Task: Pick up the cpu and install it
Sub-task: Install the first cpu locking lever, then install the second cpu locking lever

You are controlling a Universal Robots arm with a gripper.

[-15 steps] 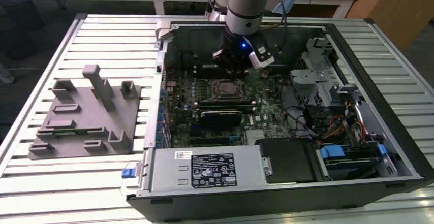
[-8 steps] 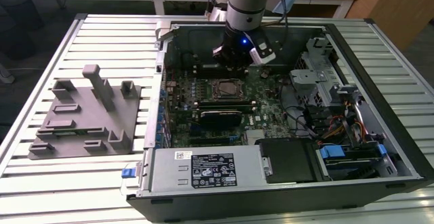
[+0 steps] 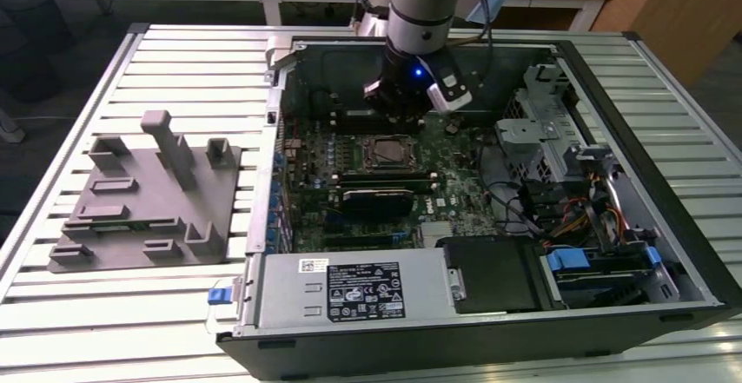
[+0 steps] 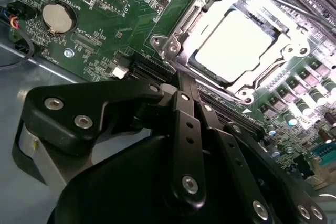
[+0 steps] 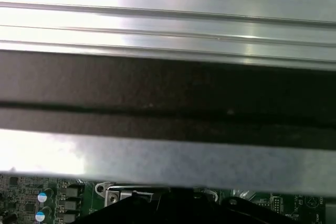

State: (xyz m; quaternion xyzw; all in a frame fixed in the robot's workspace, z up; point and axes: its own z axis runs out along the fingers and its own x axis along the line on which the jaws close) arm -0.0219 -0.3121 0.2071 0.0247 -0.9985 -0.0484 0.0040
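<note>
An open computer case point(image 3: 649, 253) is seen lying on a slatted metal surface point(image 3: 186, 62), with the green motherboard point(image 3: 464, 188) exposed inside. The gripper point(image 3: 400, 105) on the arm point(image 3: 420, 9) is held inside the case above the motherboard, near the case's far wall and just beyond the socket point(image 3: 388, 153). In the second wrist view the cpu point(image 4: 236, 43) is shown seated in the metal-framed socket point(image 4: 176, 43), its silvery-white top facing up and framed by the socket's load plate; it is not touched by the gripper. The gripper's black linkage point(image 4: 184, 145) is seen close up in that view, and its fingers are together. A round coin battery point(image 4: 56, 17) is mounted on the motherboard well apart from the socket. In the first wrist view the slatted surface point(image 5: 168, 19) and a dark case edge point(image 5: 168, 98) are shown, with a strip of motherboard point(image 5: 52, 203) below them. A grey fixture point(image 3: 151, 201) with upright posts is placed on the surface beside the case, toward the exterior view's left. A power supply point(image 3: 347, 289) with a label is mounted at the near edge of the case.
</note>
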